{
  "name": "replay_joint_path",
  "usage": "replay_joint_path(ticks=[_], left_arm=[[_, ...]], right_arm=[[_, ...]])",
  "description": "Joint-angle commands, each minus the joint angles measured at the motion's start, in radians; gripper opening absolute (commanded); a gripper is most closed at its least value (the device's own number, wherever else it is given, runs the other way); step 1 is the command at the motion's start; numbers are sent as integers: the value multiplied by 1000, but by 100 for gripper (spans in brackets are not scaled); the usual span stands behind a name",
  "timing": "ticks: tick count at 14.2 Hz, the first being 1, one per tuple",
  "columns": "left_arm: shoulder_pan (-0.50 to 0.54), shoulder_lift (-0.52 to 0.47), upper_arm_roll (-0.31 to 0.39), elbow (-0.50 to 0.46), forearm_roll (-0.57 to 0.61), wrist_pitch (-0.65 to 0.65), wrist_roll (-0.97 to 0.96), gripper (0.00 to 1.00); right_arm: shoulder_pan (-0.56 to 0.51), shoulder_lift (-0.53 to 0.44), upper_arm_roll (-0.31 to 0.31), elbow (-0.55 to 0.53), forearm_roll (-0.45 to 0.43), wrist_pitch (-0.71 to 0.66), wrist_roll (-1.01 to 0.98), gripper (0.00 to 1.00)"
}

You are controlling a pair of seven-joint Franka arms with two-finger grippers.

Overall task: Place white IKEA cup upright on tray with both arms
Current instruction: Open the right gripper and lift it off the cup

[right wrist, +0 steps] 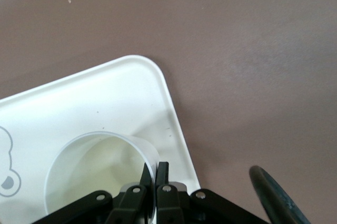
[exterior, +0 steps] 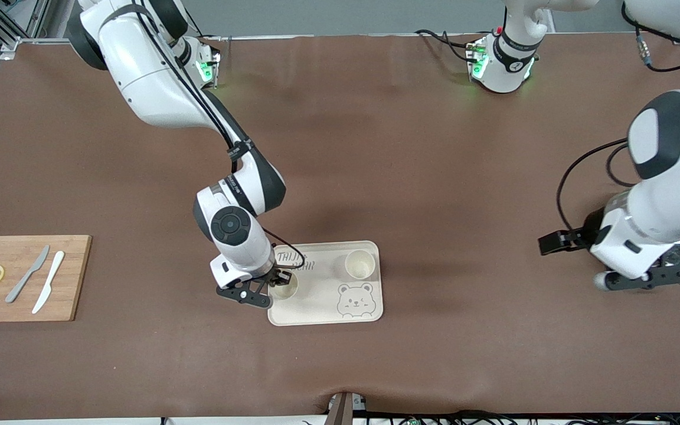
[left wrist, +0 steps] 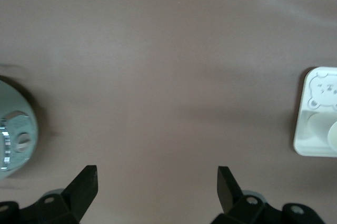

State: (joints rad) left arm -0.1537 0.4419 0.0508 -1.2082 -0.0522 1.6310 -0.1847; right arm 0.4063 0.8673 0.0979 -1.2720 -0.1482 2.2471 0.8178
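right gripper (exterior: pixel 281 277) pinching rim of cup (exterior: pixel 285 286), upright on tray (exterior: pixel 369 316) beside its second cup (exterior: pixel 359 264). should release gently, lift straight up, avoid tipping. left gripper (left wrist: pixel 157 179) open, moving well off tray.

two cups (exterior: pixel 359 264) upright on tray (exterior: pixel 322 307)

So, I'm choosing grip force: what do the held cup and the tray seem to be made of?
The cup, pinched at its rim by the right gripper, looks like thin matte plastic: an even off-white wall without glaze shine. The tray seems moulded matte plastic or melamine too, cream with rounded corners and a printed grey bear; which one is unclear.
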Motion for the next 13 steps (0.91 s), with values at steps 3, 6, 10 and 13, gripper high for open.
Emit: replay_joint_path(ticks=[3,6,10,13], left_arm=[[94,-72,-11,-36,20,-57,157,100],[106,-116,-9,-62,20,-82,171,100],[106,-209,-9,-148,22,-82,177,100],[106,-271,-8,-198,23,-86,177,100]], right_arm=[[20,16,-4,3,-27,31,54,0],[19,15,-3,5,-24,26,54,99],[16,-28,0,8,-22,-25,43,100],[8,-160,3,14,-17,-208,26,100]])
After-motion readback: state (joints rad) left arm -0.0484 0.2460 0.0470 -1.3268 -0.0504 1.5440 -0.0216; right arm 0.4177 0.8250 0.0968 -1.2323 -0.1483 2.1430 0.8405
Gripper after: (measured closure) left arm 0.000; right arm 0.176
